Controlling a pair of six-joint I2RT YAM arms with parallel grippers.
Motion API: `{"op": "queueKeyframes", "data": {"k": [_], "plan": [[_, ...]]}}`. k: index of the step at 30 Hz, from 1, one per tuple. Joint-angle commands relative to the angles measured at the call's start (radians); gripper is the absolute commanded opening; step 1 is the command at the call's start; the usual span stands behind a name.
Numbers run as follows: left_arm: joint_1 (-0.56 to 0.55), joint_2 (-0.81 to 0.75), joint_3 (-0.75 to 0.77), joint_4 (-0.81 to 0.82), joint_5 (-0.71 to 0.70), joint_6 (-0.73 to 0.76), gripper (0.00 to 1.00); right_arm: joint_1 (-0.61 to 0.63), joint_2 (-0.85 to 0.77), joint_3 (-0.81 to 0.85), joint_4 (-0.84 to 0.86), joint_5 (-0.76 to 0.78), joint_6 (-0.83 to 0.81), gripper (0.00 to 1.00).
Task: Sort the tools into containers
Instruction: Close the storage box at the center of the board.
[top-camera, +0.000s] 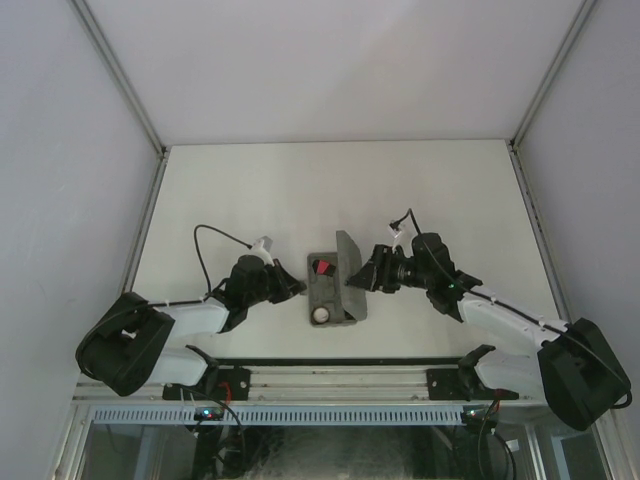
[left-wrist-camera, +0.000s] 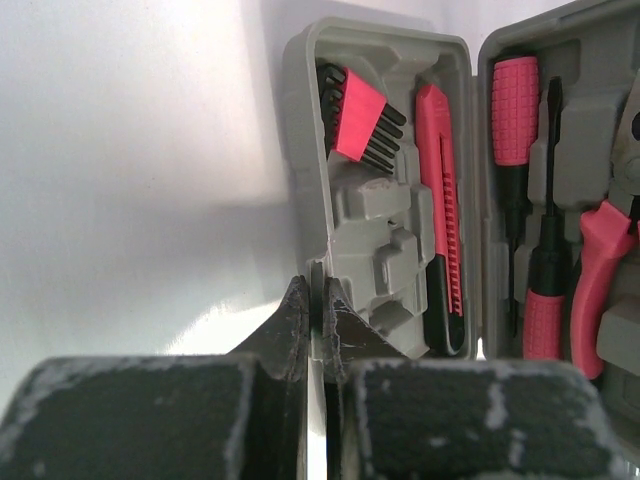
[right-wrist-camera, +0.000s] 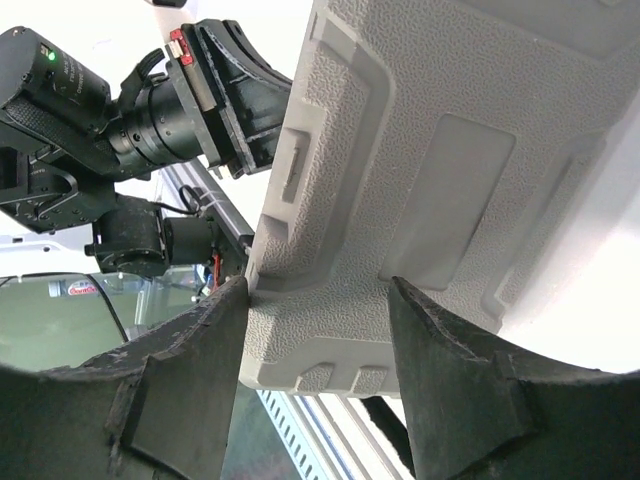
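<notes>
Tools (left-wrist-camera: 440, 200) look seated (sorting seemingly done); left jaws pinch the flat tray (left-wrist-camera: 293, 150) by its rim, right jaws straddle the raised tray (right-wrist-camera: 460, 180), grip unclear.

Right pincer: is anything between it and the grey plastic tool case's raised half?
Nothing visible. The right pincer straddles the raised half of the grey plastic tool case, its textured back directly between the fingers.
</notes>
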Motion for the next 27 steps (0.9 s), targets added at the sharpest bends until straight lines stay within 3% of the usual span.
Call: {"op": "queueKeyframes", "data": {"k": [1,14,19,27], "plan": [[-0.017,0.001,0.01,-0.09,0.038,0.03,0.0,0.029,0.026,0.036,0.051,0.026,0.007,0.57],[-0.017,-0.027,0.016,-0.129,0.024,0.047,0.0,0.045,0.059,0.037,0.086,0.036,0.009,0.57],[-0.017,-0.049,0.026,-0.161,0.019,0.058,0.0,0.047,0.017,0.036,0.003,0.125,-0.027,0.58],[-0.017,-0.117,0.057,-0.245,0.0,0.085,0.28,0.055,-0.032,0.036,-0.149,0.366,-0.053,0.68]]}}
